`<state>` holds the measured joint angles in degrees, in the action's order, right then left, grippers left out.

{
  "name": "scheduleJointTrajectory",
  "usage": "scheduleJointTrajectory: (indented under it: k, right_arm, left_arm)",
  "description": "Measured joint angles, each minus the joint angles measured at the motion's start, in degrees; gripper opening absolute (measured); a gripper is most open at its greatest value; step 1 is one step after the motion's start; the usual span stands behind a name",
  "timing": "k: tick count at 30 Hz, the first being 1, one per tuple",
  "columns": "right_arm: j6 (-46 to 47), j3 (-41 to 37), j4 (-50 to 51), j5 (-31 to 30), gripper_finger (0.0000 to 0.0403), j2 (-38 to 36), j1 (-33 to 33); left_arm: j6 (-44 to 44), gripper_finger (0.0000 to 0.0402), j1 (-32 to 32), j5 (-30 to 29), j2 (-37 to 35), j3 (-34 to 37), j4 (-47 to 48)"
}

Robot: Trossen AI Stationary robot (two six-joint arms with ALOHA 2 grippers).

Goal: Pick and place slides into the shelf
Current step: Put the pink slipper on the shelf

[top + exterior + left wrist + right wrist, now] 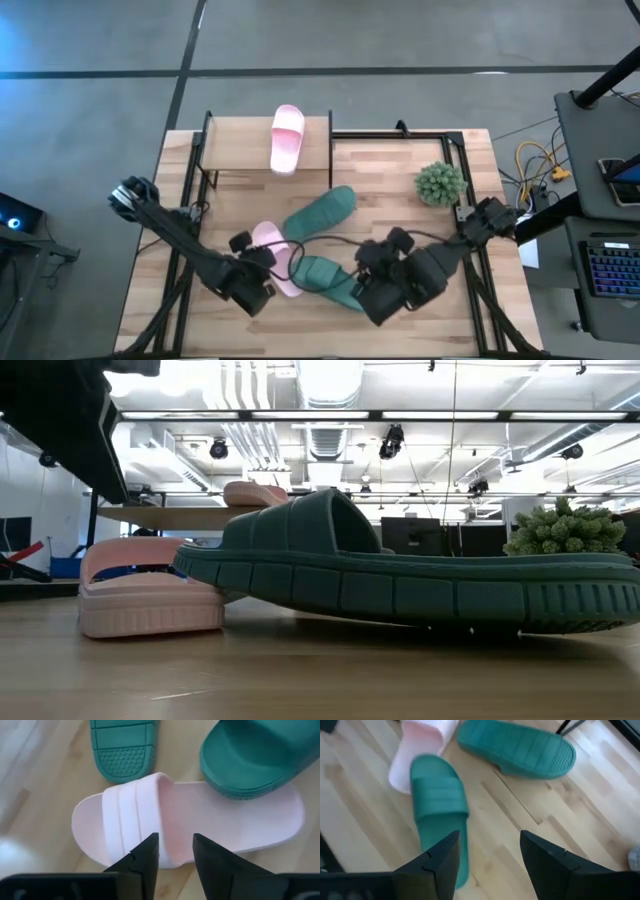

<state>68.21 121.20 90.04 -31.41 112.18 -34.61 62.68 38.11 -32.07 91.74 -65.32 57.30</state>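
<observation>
A pale pink slide (185, 820) lies on the table, strap up. One end of a dark green slide (260, 755) rests on its footbed. A second green slide (320, 212) lies sole-up farther back. Another pink slide (287, 138) sits on the shelf's top board (235, 150) near its right end. My left gripper (175, 852) hovers open over the table-level pink slide's long edge beside the strap. My right gripper (490, 855) stands open above the table, just beside the upright green slide (440, 805).
A small green potted plant (440, 183) stands at the far right of the table. A black metal frame (470, 150) runs along the table's far and side edges. Bare wood lies to the right of the green slides (560, 820).
</observation>
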Motion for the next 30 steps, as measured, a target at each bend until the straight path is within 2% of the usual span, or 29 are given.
scheduleJointTrajectory:
  k: [7, 13, 21, 26, 30]
  right_arm:
    - [6.2, -7.9, 0.0, 0.0, 0.0196, 0.0, -3.5]
    - [11.1, -13.0, 0.0, 0.3, 0.0196, 0.0, -4.5]
    - [13.3, -15.7, 0.0, 0.3, 0.0196, 0.0, -4.5]
    - [14.0, -16.0, -0.1, 0.3, 0.0196, 0.0, -4.4]
    - [14.5, -15.9, -0.1, 0.3, 0.0196, 0.0, -4.0]
  left_arm:
    - [2.9, 0.0145, -0.2, -2.2, 6.5, -4.4, 6.0]
    - [7.5, 0.0147, -1.4, -2.6, 10.6, -5.1, 10.6]
    - [7.5, 0.0144, -5.1, -2.9, 15.2, -2.4, 11.6]
    - [7.0, 0.0105, -6.8, -3.1, 15.7, -0.3, 12.0]
    - [5.5, 0.0031, -7.0, -4.9, 15.0, 1.0, 12.3]
